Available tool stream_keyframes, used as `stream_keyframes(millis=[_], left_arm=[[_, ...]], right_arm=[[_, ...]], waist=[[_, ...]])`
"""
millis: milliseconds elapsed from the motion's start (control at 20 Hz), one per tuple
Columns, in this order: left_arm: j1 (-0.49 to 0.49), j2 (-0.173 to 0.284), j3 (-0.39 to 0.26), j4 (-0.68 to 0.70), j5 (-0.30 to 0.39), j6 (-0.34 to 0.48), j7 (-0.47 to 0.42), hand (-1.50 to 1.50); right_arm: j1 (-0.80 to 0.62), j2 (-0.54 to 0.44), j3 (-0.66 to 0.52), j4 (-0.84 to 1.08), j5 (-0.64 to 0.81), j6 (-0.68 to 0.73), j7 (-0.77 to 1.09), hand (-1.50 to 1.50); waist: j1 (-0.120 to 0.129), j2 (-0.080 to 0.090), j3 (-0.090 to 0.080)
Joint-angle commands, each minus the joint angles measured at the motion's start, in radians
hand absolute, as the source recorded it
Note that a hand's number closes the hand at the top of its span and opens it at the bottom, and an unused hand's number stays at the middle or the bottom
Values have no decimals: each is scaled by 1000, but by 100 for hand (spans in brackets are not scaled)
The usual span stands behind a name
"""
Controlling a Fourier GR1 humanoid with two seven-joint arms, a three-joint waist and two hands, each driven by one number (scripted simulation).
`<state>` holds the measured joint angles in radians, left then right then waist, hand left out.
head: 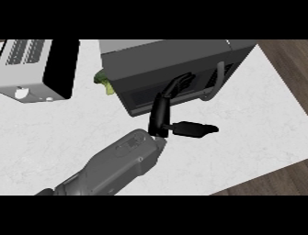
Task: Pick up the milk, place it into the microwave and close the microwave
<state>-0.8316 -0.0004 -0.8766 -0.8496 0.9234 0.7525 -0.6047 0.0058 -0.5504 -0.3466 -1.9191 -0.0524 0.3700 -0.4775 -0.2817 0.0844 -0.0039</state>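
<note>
A grey forearm [112, 167] fills the lower middle of the head view, rising from the bottom edge to a black hand [173, 112]; from where it enters I cannot say for certain which arm it is, though I take it for the right. Its fingers [178, 85] stretch straight up against the dark front of the microwave [170, 69], touching the door [156, 92] just beside the handle [217, 82], and the thumb [196, 129] juts out sideways, so the hand is spread and holds nothing. The milk shows nowhere; the door looks nearly shut, so it is probably inside. The closing step seems in hand. Next, a steady push should seat the door. A toaster [37, 69] stands well to the left on the white counter [48, 137].
</note>
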Motion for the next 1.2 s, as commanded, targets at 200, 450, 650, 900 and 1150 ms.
stream_keyframes(millis=[200, 450, 650, 900, 1150], left_arm=[[-51, 0, 42, 47, 54, 2, -26, -150], [-78, 0, 33, 70, 81, 4, -33, -150], [-82, 0, 35, 84, 95, 4, -59, -150], [-81, 0, 29, 95, 116, -4, -77, -150], [-80, 0, 23, 104, 131, -6, -103, -150]], right_arm=[[-24, 132, 77, 74, -190, 43, 18, 150], [-47, 123, 91, 132, -249, 80, 68, -150], [-55, 95, 75, 172, -300, 121, 83, -150], [-90, 84, 67, 218, -349, 140, 103, -150], [-128, 49, 44, 262, -395, 168, 118, -150]], waist=[[12, 20, 12], [5, 22, 5], [-12, 19, 4], [-8, 21, 4], [-9, 20, 3]])
